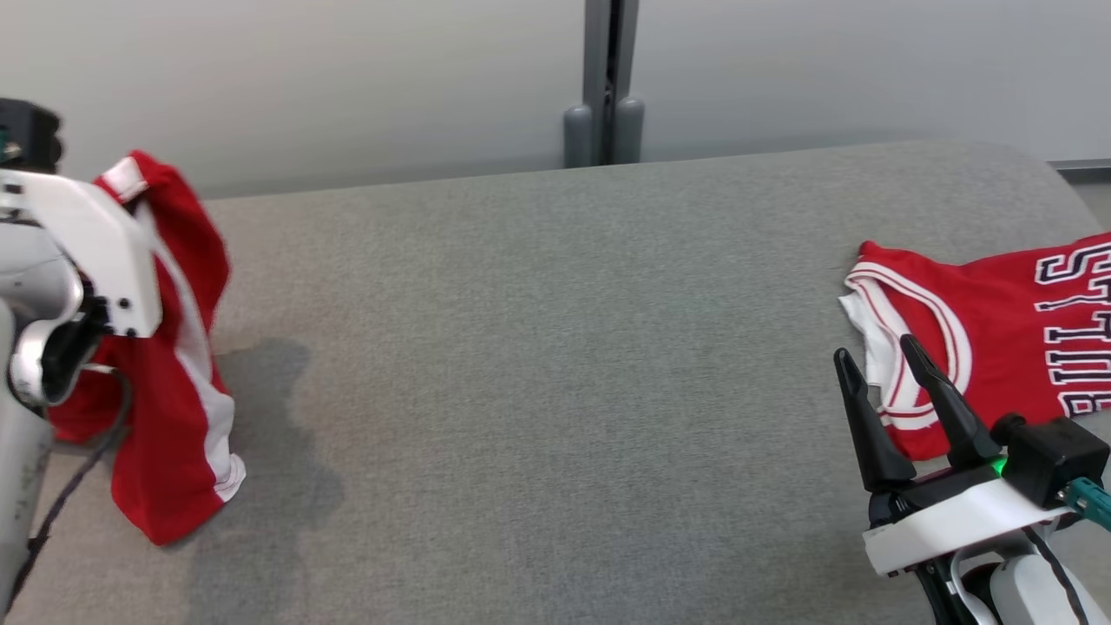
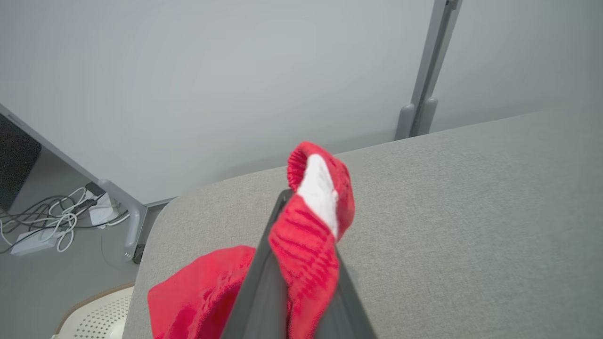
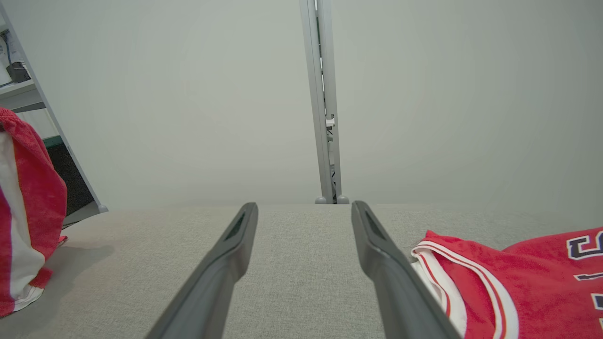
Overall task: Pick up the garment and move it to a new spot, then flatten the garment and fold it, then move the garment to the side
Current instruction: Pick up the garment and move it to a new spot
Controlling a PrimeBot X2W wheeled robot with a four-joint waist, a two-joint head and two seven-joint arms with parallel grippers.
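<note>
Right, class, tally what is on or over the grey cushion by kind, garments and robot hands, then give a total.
Garments: 2 (hanging garment, gripped by the left hand; jersey, lying by the right hand)
Robot hands: 2 (left hand shut, right hand open)
Total: 4

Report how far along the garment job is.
Done: the pickup. The left gripper is shut on the red-and-white garment, which hangs from it over the left end of the grey surface. In hand: the move to a new spot. Left: flattening, folding, moving it aside. The right gripper is open, beside a red jersey.
</note>
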